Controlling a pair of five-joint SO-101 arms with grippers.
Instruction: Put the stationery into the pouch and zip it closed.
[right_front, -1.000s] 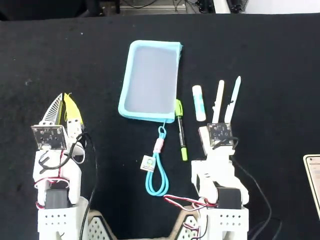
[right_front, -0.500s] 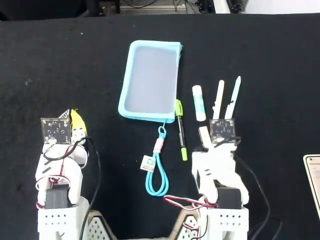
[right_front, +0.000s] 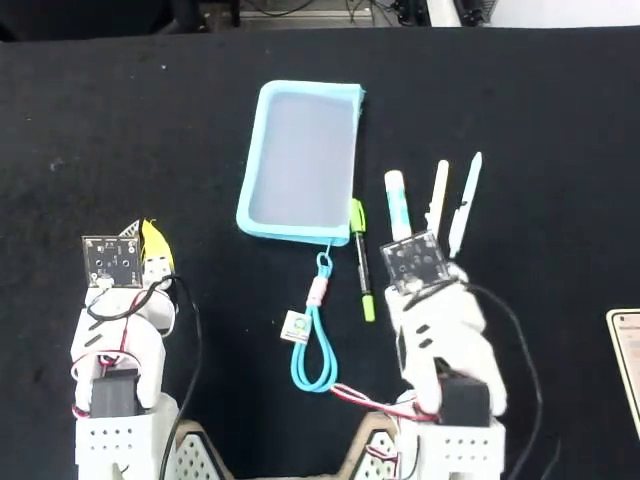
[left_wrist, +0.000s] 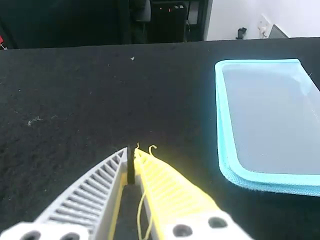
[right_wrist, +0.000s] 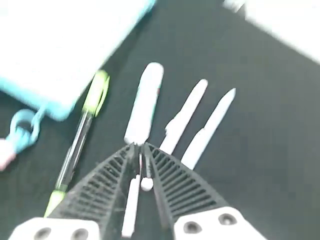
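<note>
R claw (right_wrist: 139, 146) swung left to white stick (right_wrist: 145, 102), tips pressed together; L claw (left_wrist: 131, 152) also closed

Right arm's wrist board (right_front: 415, 262) covers the near end of the glue stick (right_front: 398, 205) in the high view. Card (right_front: 627, 370) is cut by the frame edge. Pouch (left_wrist: 265, 120) is cropped in the left wrist view (one long side out of frame). Tag (right_front: 295, 326) print is too small to tell.
</note>
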